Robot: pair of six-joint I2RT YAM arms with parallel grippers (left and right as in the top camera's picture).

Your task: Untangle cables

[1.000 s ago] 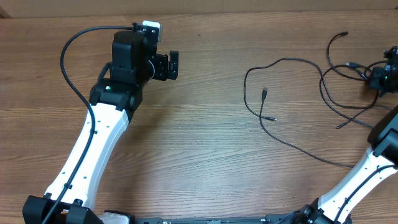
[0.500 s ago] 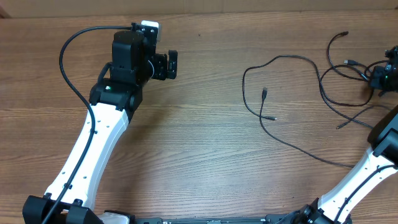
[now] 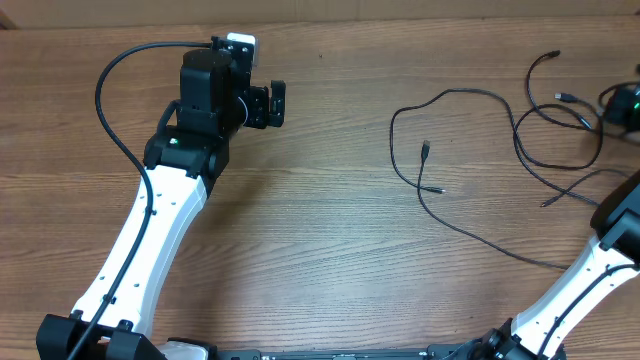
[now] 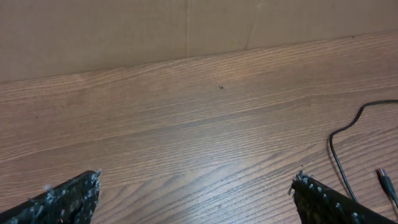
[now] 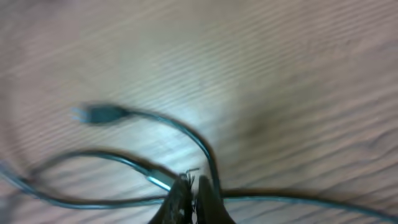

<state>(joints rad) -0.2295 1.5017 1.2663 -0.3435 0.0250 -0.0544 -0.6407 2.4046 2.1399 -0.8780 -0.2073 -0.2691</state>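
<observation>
Right gripper (image 3: 622, 106) is found at the right border of the overhead view, above the far right part of the table (image 3: 330, 250). In the blurred wrist view its fingers (image 5: 181, 202) are seen pressed together, with a strand of the cables (image 5: 186, 134) pinched between them. Left gripper (image 3: 270, 104) is held over the far left part of the table and is pointed to the right, its jaws spread wide apart with nothing between them. The cables (image 3: 470, 94) are spread loosely over the right half of the table, and a broad stretch of bare wood is left between them and the left gripper. Behind the far edge of the table a tan board (image 4: 124, 31) is seen standing. The longest run is laid on a slant, from the middle of the table down toward the base of the right arm. One plug (image 3: 425, 149) is pointed toward the far edge and another (image 3: 439, 190), just below it, to the right. A third end (image 3: 555, 54) is curled up near the far edge, and a fourth (image 3: 546, 203) is aimed down and left. In the left wrist view only a curve of cable (image 4: 339, 134) and a plug are caught, at the right border.
</observation>
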